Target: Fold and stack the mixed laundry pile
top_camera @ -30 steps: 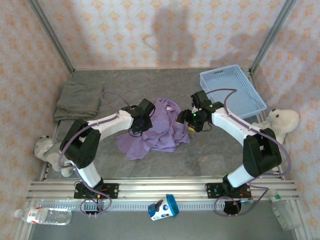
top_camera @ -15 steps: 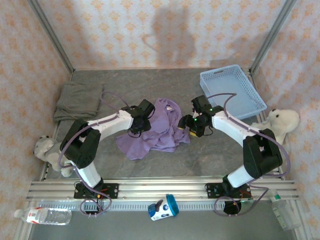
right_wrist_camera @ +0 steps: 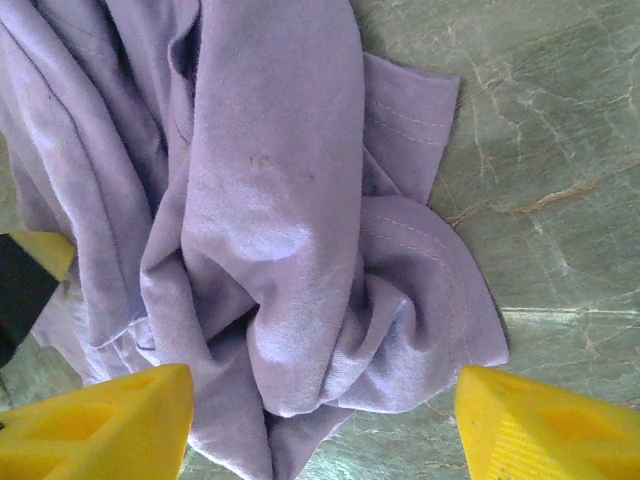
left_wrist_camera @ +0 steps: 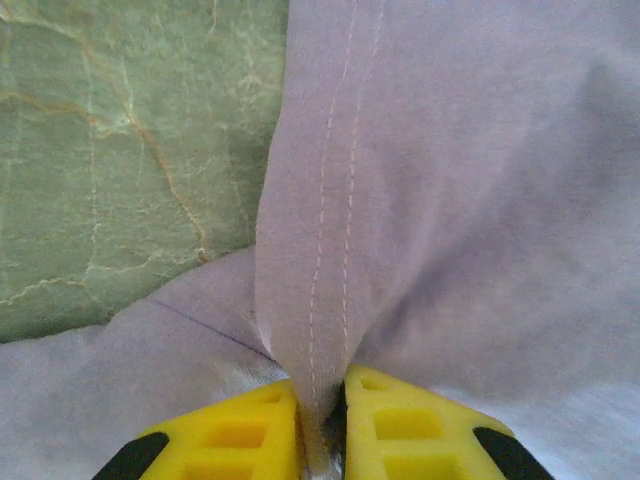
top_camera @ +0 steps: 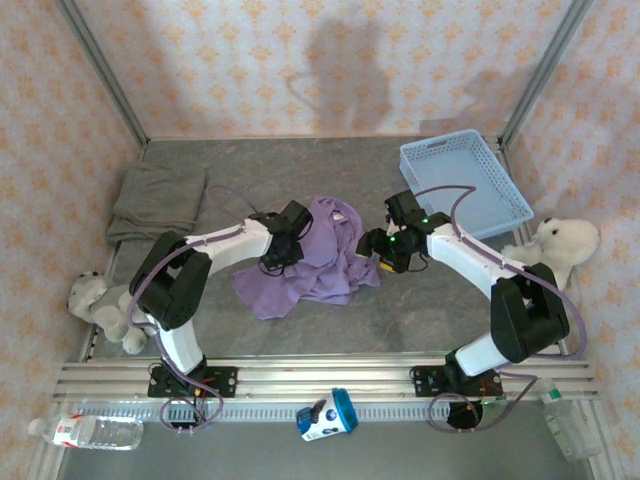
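The left claw is pinched nearly closed on a double-stitched hem of the lavender T-shirt, a thin ridge of soft knit running up from between its yellow ribbed fingers. The fingers' lower parts are cut off by the frame edge. The right claw stands wide and grips nothing, its two yellow tips spread over the shirt's crumpled 3 o'clock edge, where a rounded, stitched hem lies on the counter.

From above, the left claw sits on the shirt's 9 o'clock side and the right claw at its 3 o'clock side. The T-shirt lies bunched in deep folds at the centre of the grey, veined, stone-look counter. At 10 o'clock rests the grey-olive garment, flat and roughly rectangular. At 2 o'clock is a light blue lattice plastic basket, its floor in plain sight.
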Robot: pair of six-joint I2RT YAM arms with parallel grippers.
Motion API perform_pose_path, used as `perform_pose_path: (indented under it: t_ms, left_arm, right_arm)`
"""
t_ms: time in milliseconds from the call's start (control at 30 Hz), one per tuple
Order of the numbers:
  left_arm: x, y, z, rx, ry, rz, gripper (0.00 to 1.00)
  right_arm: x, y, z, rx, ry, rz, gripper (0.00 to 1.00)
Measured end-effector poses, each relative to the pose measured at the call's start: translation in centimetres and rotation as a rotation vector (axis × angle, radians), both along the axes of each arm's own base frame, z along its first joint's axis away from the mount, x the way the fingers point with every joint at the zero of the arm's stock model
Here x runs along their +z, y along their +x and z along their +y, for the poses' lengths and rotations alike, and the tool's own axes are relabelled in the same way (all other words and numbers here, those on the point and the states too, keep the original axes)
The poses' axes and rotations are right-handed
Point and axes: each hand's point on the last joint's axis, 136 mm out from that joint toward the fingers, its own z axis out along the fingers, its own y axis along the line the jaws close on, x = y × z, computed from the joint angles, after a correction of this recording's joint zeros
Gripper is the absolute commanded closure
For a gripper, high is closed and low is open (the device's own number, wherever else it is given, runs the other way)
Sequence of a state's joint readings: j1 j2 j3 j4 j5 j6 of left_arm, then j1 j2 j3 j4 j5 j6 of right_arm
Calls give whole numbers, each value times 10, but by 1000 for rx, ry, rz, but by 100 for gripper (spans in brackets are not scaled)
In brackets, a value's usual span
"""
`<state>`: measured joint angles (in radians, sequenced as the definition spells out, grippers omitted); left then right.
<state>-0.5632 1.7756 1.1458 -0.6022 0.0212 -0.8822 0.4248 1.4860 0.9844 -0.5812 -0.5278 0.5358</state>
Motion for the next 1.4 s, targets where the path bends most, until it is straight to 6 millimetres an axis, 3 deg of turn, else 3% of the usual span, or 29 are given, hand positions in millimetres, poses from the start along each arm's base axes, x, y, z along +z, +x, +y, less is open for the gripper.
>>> perform_pose_path:
  t_ms: [100,200,367,567,600,667,700,767,867,967,1067,1167,1233,1333,1400]
  left_arm:
    - [23,7,-4,-2,-26,-42,100]
    - [45,15,-9,-8,-49,-91,100]
    - [55,17,-9,-6,-54,-99,100]
    - [84,29,-6,18,-81,-156,100]
    - [91,33,-4,28,-91,-173,100]
    - [104,39,3,52,-110,-203,100]
    - [112,43,7,68,-120,-221,100]
    - [126,50,16,98,-139,-252,100]
    - [160,67,34,151,-165,-312,100]
    - [216,93,62,212,-202,-422,100]
    - [290,109,96,269,-231,-574,100]
    - [360,110,131,321,-250,-739,100]
    - [393,97,156,365,-251,-824,100]
    - [421,69,196,442,-226,-904,100]
    - [427,50,220,499,-203,-930,100]
  right_arm:
    - [0,-2,2,14,6,2,31]
    - [-1,-4,6,30,9,6,31]
    - [-8,-10,17,80,19,25,26]
    - [-28,-28,45,218,4,73,24]
    - [-32,-30,49,239,-1,77,33]
    - [-38,-32,54,265,-18,83,68]
    - [-42,-31,55,273,-35,85,81]
    - [-48,-25,51,262,-73,83,100]
    - [-42,-14,40,243,-146,57,100]
    - [-12,16,29,234,-223,-35,100]
    - [47,61,13,206,-292,-192,100]
    - [128,98,-15,148,-332,-396,100]
    - [178,103,-39,108,-357,-512,100]
    - [227,89,-64,80,-386,-628,100]
    - [243,76,-78,73,-406,-666,100]
